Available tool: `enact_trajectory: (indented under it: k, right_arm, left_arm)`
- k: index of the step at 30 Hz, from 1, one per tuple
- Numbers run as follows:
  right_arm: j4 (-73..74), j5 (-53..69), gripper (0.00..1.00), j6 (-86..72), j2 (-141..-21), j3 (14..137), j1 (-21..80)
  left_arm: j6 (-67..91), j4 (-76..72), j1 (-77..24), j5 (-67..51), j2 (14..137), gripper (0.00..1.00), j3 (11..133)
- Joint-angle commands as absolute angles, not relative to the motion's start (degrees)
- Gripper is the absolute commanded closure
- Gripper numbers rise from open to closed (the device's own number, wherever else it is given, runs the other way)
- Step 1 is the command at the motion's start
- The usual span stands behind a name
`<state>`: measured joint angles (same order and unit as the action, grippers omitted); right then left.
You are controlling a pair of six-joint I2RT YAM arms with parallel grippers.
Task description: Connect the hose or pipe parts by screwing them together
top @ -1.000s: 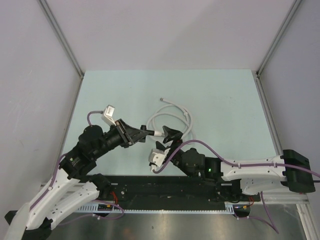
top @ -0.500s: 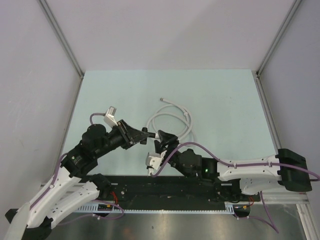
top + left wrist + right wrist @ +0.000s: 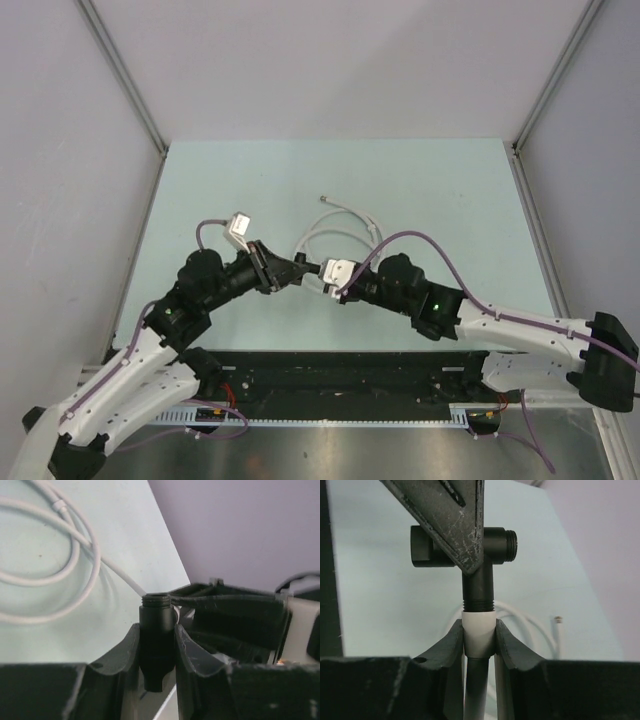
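left claw (image 3: 156, 630) is clamped tight on the black tee fitting (image 3: 156, 614), right claw (image 3: 479, 630) pinches the white end fitting (image 3: 479, 624) of the hose (image 3: 96, 562), pushed against it over the table's (image 3: 220, 180) middle. Any tilt and those threads probably cross or jam

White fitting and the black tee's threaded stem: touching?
Touching. The right wrist view shows the top of the white fitting butted against the threaded stem of the black tee, with no gap between them.

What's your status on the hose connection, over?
Left gripper shut on black tee fitting. Right gripper shut on white hose collar, butted against the fitting's threaded port. Nothing between them.
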<state>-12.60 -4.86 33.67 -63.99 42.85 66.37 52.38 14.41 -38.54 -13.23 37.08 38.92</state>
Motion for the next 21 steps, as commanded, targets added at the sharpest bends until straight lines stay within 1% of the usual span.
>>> enact_trajectory:
  k: [1, 2, 3, 5, 6, 9, 11, 14, 15, 16, 17, 18, 19, 20, 21]
  right_arm:
    - [-11.17, 21.49, 1.0, 20.05, -62.05, 46.32, 60.22]
    - [-10.73, 25.45, 1.0, 18.56, -61.88, 46.32, 57.25]
    - [-10.72, 33.14, 1.0, 15.24, -62.05, 46.32, 55.74]
    - [-11.07, 38.56, 1.0, 12.58, -62.22, 46.41, 53.19]
    - [-10.9, 40.32, 1.0, 10.83, -62.14, 46.32, 53.0]
    - [-10.11, 41.39, 1.0, 9.06, -61.96, 46.41, 52.39]
    - [-10.02, 40.09, 1.0, 7.91, -62.05, 46.32, 52.03]
    - [-8.09, 33.07, 0.77, 7.47, -61.26, 46.32, 52.12]
    - [-6.87, 28.0, 0.69, 7.38, -60.82, 46.32, 52.21]
    - [-6.16, 25.77, 0.63, 8.08, -59.95, 46.32, 52.29]
    - [-5.54, 20.44, 0.53, 8.35, -59.42, 46.23, 52.64]
    - [-4.49, 17.87, 0.41, 8.87, -58.72, 46.23, 52.91]
    - [-3.96, 15.67, 0.36, 9.57, -57.75, 46.14, 53.95]
    - [-3.69, 11.64, 0.27, 11.67, -57.31, 46.14, 54.57]
    - [-3.87, 9.34, 0.24, 12.47, -56.87, 45.97, 55.19]
  left_arm:
    - [38.71, -12.63, -39.37, -25.75, 33.85, 1.0, 29.73]
    - [36.85, -14.31, -39.37, -24.88, 32.97, 1.0, 27.36]
    - [34.3, -16.5, -39.37, -22.35, 31.04, 1.0, 26.46]
    - [26.04, -18.27, -39.37, -20.66, 29.71, 1.0, 24.79]
    - [21.14, -18.98, -39.37, -20.22, 29.45, 1.0, 24.61]
    - [13.57, -18.99, -39.37, -21.61, 31.28, 1.0, 25.05]
    - [12.13, -18.9, -39.46, -20.58, 31.9, 1.0, 25.31]
    - [12.65, -18.9, -39.38, -16.45, 31.56, 1.0, 25.14]
    - [14.57, -18.81, -39.37, -15.65, 31.29, 1.0, 25.14]
    - [15.81, -18.81, -39.37, -14.77, 30.42, 1.0, 25.22]
    - [17.56, -18.63, -39.37, -13.11, 30.06, 1.0, 25.66]
    - [21.93, -17.94, -39.37, -12.49, 29.71, 1.0, 25.84]
    - [24.41, -17.49, -39.37, -11.96, 29.27, 1.0, 26.19]
    - [26.96, -16.97, -39.37, -11.26, 28.83, 1.0, 26.8]
    - [31.77, -16.01, -39.46, -11.08, 28.83, 1.0, 26.98]
